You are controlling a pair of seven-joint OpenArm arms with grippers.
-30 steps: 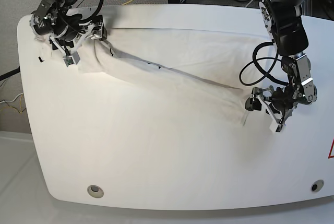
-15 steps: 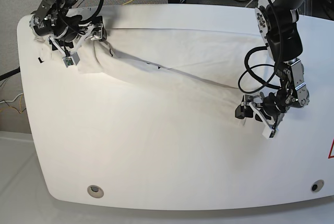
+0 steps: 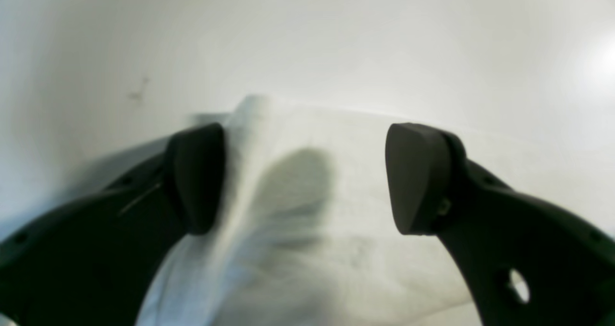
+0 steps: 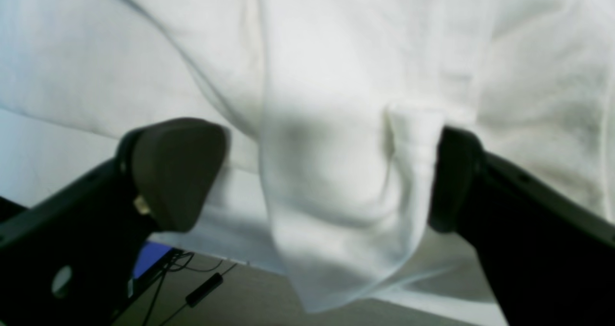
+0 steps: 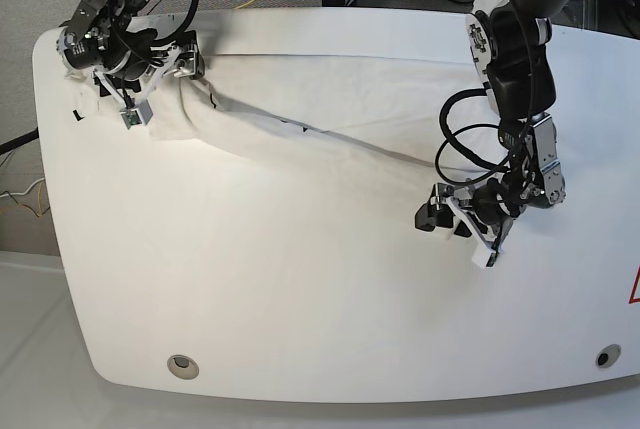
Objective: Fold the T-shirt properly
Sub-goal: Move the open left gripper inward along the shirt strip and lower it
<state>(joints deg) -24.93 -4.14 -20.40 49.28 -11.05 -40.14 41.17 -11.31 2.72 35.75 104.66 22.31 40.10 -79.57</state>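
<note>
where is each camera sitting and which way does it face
Base: high above the near table edge, looking down across it; both arms show, the left gripper on the view's right and the right gripper on its left, at opposite ends of the T-shirt.
Left wrist: on the left arm, looking out between its open fingers at a shirt end on the table.
Right wrist: on the right arm, looking between its open fingers at bunched shirt.
Shared: all three show the shirt; each wrist's gripper shows in the base view.

The left arm reaches down low, the right stays higher, left pincer [image 5: 458, 232] mid-right and right pincer [image 5: 150, 79] far-left, both spread wide apart.
</note>
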